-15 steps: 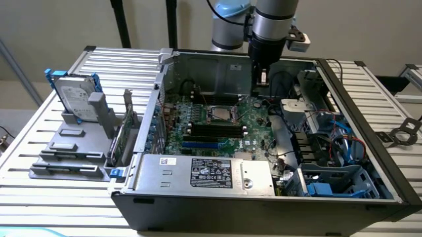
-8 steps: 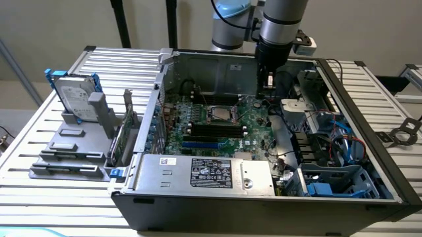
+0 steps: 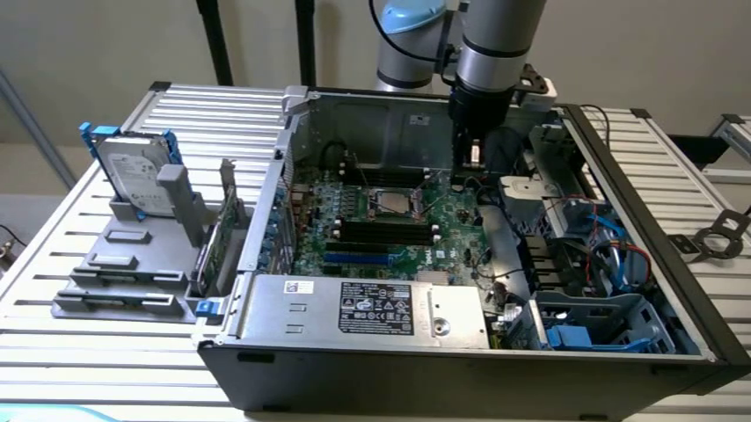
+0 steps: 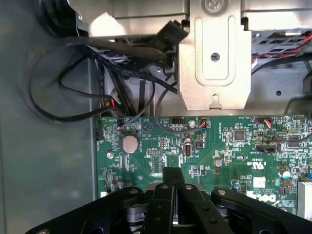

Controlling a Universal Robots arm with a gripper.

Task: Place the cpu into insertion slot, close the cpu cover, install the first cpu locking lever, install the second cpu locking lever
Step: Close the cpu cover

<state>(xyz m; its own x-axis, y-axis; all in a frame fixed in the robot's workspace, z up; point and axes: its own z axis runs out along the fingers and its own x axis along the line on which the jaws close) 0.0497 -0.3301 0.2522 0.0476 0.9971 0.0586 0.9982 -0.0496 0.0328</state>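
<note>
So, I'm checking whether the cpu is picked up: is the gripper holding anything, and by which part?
Nothing seems held: the gripper has its fingertips together over the green board, with nothing showing between them.

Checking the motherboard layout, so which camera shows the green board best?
The exterior view: the green board lies in the open case, with the insertion slot and memory slots visible. The wrist view shows one edge strip of it close up.

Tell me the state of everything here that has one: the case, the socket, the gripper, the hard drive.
computer case: open, side panel off, lying flat.
insertion slot: covered, a silver square chip sitting in it.
gripper: shut, over the green board, away from the slot.
hard drive: outside the case, upright in a grey rack.
</note>
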